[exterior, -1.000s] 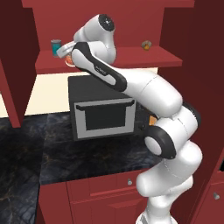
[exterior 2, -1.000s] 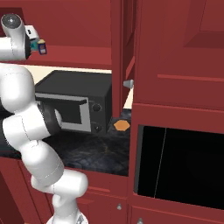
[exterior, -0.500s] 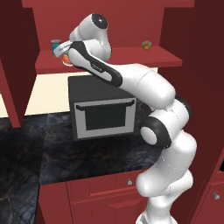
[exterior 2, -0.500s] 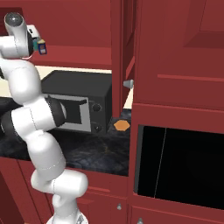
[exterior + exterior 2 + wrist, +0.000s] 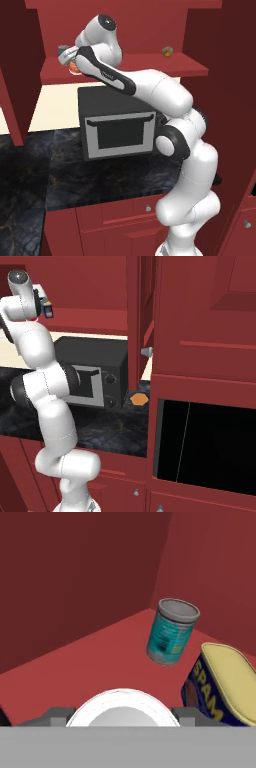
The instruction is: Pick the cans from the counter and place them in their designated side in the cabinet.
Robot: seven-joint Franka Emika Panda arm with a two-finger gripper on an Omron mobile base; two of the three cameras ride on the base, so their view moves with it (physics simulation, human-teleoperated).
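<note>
My gripper (image 5: pixel 120 713) is shut on the red can (image 5: pixel 121 704), whose white round top sits between the fingers (image 5: pixel 56 715). In the left base view the gripper (image 5: pixel 70 59) hangs at the left end of the cabinet shelf (image 5: pixel 150 67), the red can (image 5: pixel 74 66) low over it; I cannot tell whether it touches. The navy-blue can with yellow top (image 5: pixel 224 687) stands on the shelf close to the right of the held can and shows beside the hand in the right base view (image 5: pixel 47 309). The black counter (image 5: pixel 30 165) lies below.
A teal can with grey rim (image 5: pixel 171 632) stands further back near the cabinet's inner corner (image 5: pixel 63 50). A tan-orange object (image 5: pixel 167 51) lies at the shelf's right end. A black-and-grey microwave (image 5: pixel 117 127) sits under the shelf. An orange piece (image 5: pixel 138 399) rests on the counter.
The arm's elbow and upper links have swung a little while the hand stays at the shelf's left end, still holding the red can.
</note>
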